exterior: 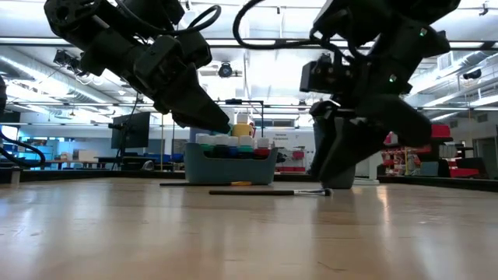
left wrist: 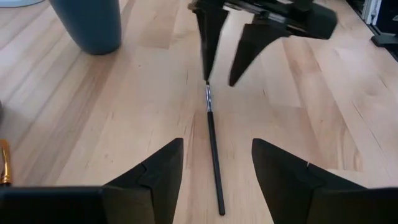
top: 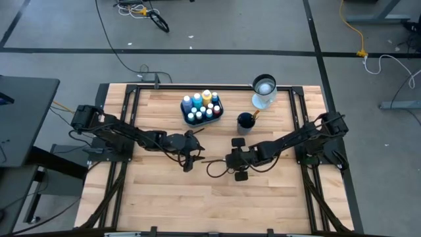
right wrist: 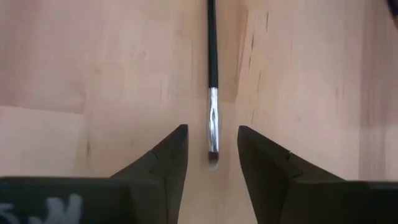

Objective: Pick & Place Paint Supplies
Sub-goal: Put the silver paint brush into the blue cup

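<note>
Brush (right wrist: 212, 81) lying flat on the table (top: 164, 197), mid-table between the two grippers, dark handle, metal ferrule and bristle tip toward the right arm's side. Same brush in the low view (exterior: 268, 191) and left wrist view (left wrist: 213, 149); a second thin brush (exterior: 187, 184) lies flat just behind it, nearer the tray.

Right gripper (right wrist: 212, 158): fingers parted, straddling the bristle end, tip sits in the gap. Can't tell whether a finger touches it; brush is on the wood, not lifted, nothing held.

Left gripper (left wrist: 214, 165): fingers wide apart, either side of the handle end, holding nothing. The two grippers face each other along the brush.

Paint bottles (top: 201, 106) stand upright in the teal tray (top: 186, 116), toward the back of the table, left of centre; blue, white and yellow tops visible. Tray well apart from the brush.

Dark blue cup (top: 245, 121) just right of the tray, something gold-coloured sticking out of it. White cup (top: 264, 91) behind that, near the back edge.

The second brush, with a gold ferrule, lies on the table at the edge of the left wrist view.
</note>
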Controlling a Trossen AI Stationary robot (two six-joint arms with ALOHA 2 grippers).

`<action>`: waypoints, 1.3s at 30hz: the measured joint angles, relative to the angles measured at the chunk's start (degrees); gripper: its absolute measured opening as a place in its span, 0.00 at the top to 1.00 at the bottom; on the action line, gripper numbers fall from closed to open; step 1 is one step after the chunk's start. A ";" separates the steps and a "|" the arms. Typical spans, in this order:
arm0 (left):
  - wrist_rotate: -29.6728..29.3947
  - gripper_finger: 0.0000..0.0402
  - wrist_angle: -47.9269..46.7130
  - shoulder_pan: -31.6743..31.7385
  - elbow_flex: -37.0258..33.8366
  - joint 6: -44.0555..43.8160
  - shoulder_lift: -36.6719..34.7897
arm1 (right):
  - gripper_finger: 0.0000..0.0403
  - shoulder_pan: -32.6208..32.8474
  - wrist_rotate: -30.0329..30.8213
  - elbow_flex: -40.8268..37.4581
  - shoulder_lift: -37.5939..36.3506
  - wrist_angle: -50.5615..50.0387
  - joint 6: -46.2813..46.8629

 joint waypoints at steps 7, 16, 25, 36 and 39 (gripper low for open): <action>0.03 0.50 -0.01 0.00 0.00 -0.17 0.00 | 0.64 -1.66 -2.14 -0.04 1.46 -1.28 0.39; 0.04 0.50 -0.05 0.00 0.00 -0.12 0.00 | 0.70 -3.16 -5.25 0.07 2.50 -1.91 0.95; 0.04 0.50 -0.03 0.00 0.00 -0.10 0.00 | 0.97 -3.20 -5.15 0.18 2.29 -3.72 -0.84; -5.33 0.50 0.48 -0.04 0.02 -0.06 -0.25 | 0.99 0.51 6.75 14.43 0.32 -27.13 -13.98; -13.07 0.50 -0.16 0.00 0.02 0.68 -1.43 | 0.99 1.74 12.78 19.99 0.29 -36.99 -17.65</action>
